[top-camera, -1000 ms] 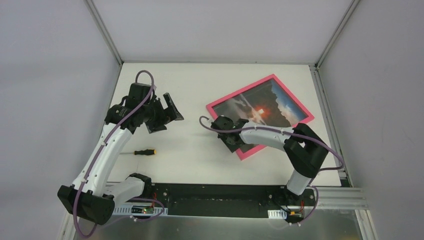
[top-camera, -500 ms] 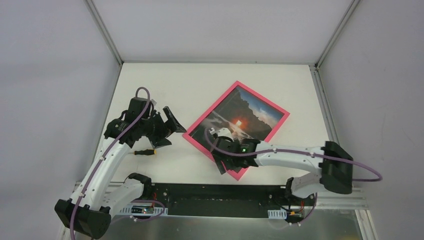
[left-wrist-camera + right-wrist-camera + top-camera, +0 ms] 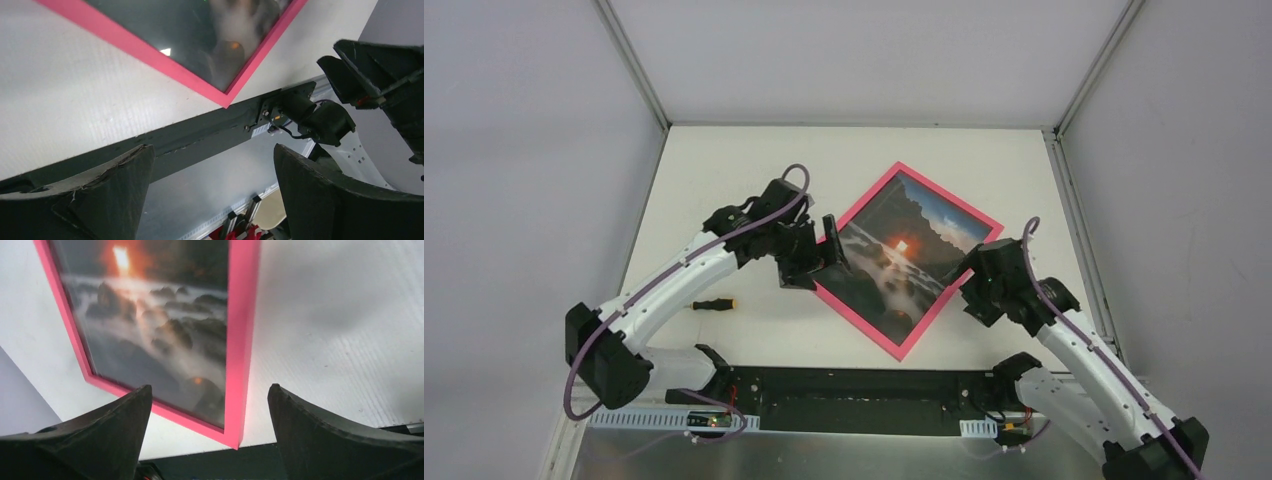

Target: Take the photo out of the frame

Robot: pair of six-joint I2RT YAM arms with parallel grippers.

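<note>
- The frame [image 3: 240,340] lies flat and face up on the table [image 3: 724,190]. It is turned cornerwise, with one corner pointing at the arms' base bar [image 3: 210,132]. The photo [image 3: 894,270] sits inside it.
- The right gripper [image 3: 209,389] has its fingers spread wide and holds nothing. One pink side rail runs straight away from it, and that rail's near corner sits in the gap between the fingertips. How high the fingers hang over the rail cannot be told.
- The left gripper [image 3: 212,148] is also spread wide and empty, on the opposite side of the frame. The frame lies ahead of its fingers and off to one side, and the gap itself faces the base bar.
- From above the frame's sides clearly differ in length, so its long axis is easy to name. It lies between the two grippers.
- In my judgement the right gripper is better lined up for an edge grip. The back is underneath, so the frame probably needs turning over.
- A screwdriver [image 3: 714,304] lies apart, behind the left fingers.
</note>
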